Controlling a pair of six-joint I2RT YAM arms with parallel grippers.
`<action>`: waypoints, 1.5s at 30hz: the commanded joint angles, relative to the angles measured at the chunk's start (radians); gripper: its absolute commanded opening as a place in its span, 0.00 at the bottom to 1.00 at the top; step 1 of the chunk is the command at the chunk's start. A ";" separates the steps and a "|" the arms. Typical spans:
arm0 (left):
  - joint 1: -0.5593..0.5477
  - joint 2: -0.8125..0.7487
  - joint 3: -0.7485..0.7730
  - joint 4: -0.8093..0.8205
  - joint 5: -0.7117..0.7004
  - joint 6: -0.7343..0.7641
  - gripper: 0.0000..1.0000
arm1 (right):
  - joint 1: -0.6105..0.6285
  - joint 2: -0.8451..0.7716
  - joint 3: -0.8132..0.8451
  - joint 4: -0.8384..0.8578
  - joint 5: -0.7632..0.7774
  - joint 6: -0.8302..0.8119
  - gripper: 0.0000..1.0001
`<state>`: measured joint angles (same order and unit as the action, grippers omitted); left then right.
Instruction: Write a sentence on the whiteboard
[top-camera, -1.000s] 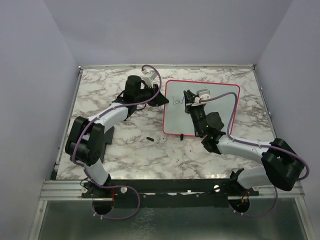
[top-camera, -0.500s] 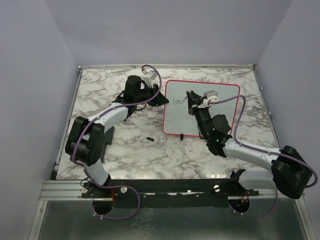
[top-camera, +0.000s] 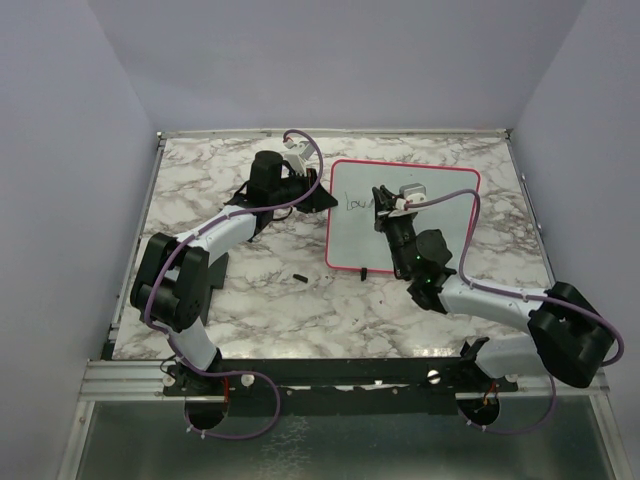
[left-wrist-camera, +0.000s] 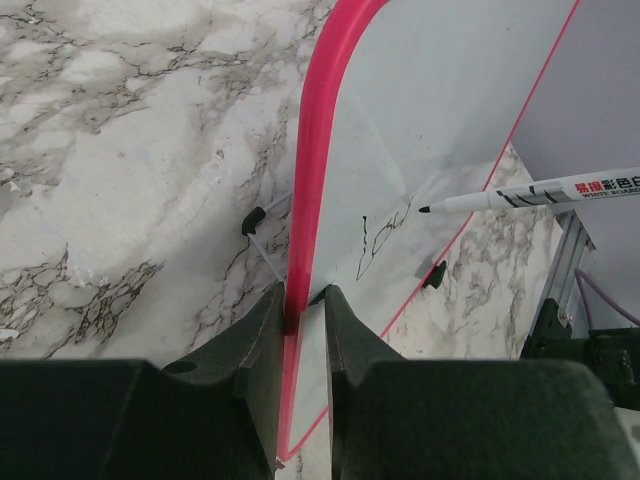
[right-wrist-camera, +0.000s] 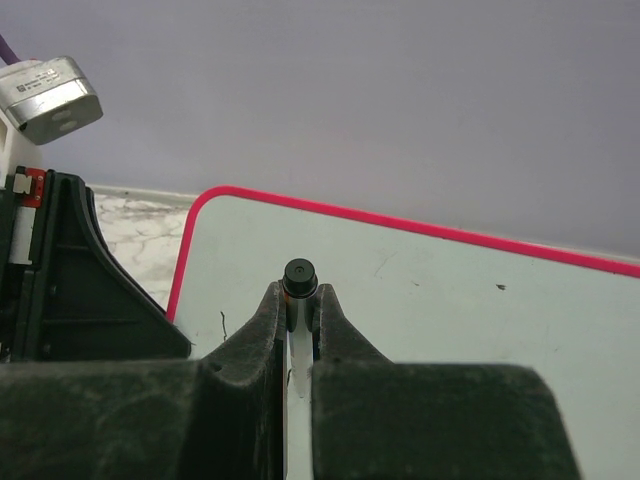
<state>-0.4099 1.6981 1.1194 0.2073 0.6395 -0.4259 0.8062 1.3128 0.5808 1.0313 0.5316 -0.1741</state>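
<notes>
The whiteboard with a red-pink frame lies at the back middle of the table. My left gripper is shut on the board's left edge, and its fingers pinch the red frame in the left wrist view. My right gripper is shut on a white marker, whose black end sticks out between the jaws. The marker's tip sits at or just above the board, right of the short dark start of the sentence, which reads about "Lov".
A small black cap lies on the marble table left of the board's near corner. A black clip sits on the board's near edge. A dark flat piece lies under the left arm. Purple walls close in on three sides.
My right gripper and the marker have shifted slightly right along the line of writing. The right arm's elbow swung out to the right and came partly back. The left arm has not moved.
</notes>
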 joint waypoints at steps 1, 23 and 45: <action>0.002 -0.025 -0.010 0.007 -0.009 0.008 0.09 | 0.006 0.020 -0.002 0.049 0.039 -0.027 0.01; 0.001 -0.029 -0.009 0.005 -0.008 0.010 0.09 | 0.005 0.030 -0.003 0.085 0.079 -0.075 0.01; 0.002 -0.028 -0.009 0.004 -0.006 0.010 0.09 | 0.005 0.081 0.034 0.092 0.037 -0.061 0.01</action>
<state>-0.4099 1.6981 1.1179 0.2073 0.6392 -0.4252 0.8062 1.3705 0.5983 1.1072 0.5785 -0.2413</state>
